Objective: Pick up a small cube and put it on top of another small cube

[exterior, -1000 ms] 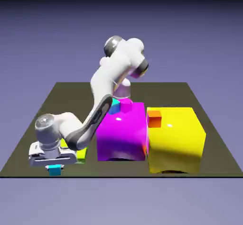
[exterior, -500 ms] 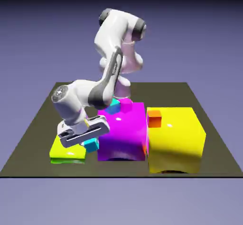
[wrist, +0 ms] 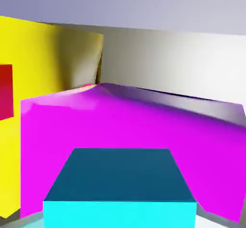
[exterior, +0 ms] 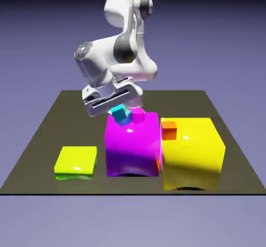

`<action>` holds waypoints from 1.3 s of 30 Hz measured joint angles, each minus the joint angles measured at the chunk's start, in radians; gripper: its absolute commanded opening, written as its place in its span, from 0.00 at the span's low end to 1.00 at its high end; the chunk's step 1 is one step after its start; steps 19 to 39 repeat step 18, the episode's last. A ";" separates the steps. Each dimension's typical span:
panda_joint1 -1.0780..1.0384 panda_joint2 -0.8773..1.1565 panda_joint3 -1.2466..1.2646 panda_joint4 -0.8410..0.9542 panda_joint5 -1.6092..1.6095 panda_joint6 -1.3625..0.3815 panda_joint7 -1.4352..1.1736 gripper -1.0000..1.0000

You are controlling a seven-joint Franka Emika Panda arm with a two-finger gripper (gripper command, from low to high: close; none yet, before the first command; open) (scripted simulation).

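At the exterior view's left, the green block (exterior: 76, 158) lies flat on the tabletop (exterior: 36, 176), apart from the rest, so probably no part of this stack. Next, the tilted hand (exterior: 120, 112) grips the cyan cube (exterior: 119, 110) between its fingers, high by the magenta block (exterior: 132, 147), presumably to clear its top. A teal cube (exterior: 123, 120) shows just below, likely the one to stack on; whether they touch I cannot tell. Beside it is a pink cube (exterior: 137, 116). Rightmost, the yellow block (exterior: 195, 155) carries the orange cube (exterior: 169, 130).

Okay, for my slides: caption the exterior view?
Gripper holding a cyan cube above the big magenta block, beside a yellow block.
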 measured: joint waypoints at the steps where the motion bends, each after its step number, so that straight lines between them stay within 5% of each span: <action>1: -0.001 -0.036 0.013 -0.026 -0.028 0.002 0.033 0.00; 9: -0.011 -0.326 0.114 -0.236 -0.254 0.021 0.296 0.00; 15: 0.003 -0.309 0.098 -0.401 -0.288 0.214 0.327 0.00; 16: 0.003 -0.305 0.097 -0.415 -0.289 0.232 0.327 1.00; 39: 0.003 -0.305 0.097 -0.415 -0.292 0.232 0.328 1.00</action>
